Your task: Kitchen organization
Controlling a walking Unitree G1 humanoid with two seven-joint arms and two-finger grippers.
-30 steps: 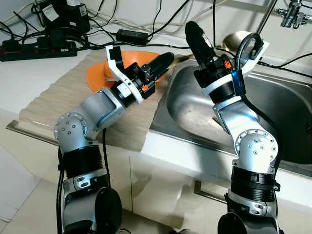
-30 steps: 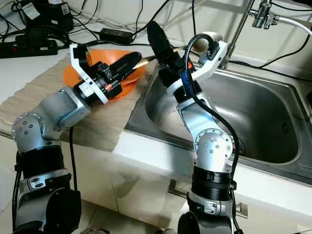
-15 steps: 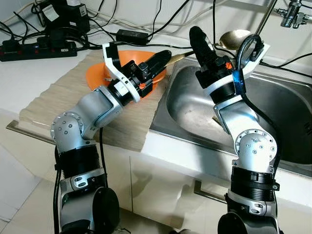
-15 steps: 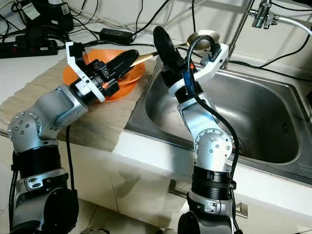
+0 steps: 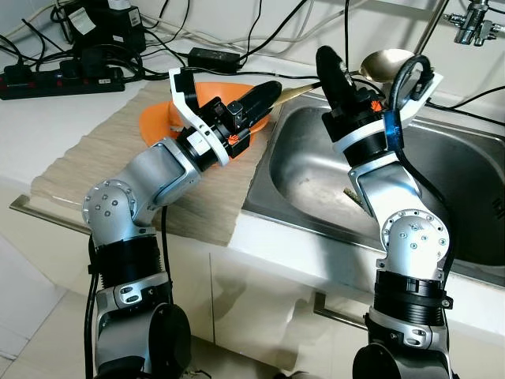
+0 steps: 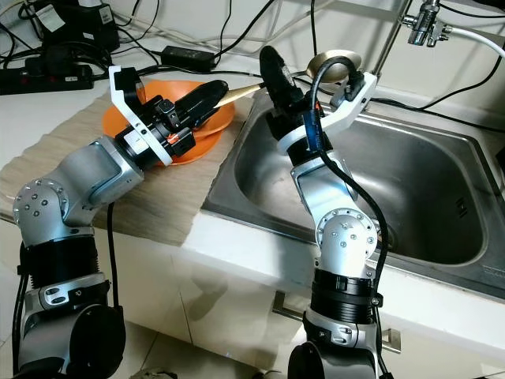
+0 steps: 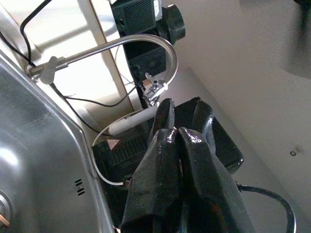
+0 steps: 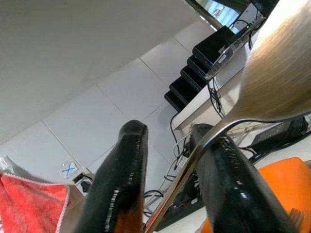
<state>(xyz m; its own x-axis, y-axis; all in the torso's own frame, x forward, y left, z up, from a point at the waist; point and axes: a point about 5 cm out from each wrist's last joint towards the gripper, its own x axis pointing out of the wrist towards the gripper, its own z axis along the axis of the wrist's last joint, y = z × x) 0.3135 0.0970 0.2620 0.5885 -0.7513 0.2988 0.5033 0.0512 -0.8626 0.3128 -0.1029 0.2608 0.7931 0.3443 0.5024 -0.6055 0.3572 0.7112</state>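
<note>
left eye view: ladle handle in left pincer

a pale countertop runs along a white wall, strewn with black cables and a power strip. cream cabinet doors with metal handles stand below, above a light tiled floor.
</note>
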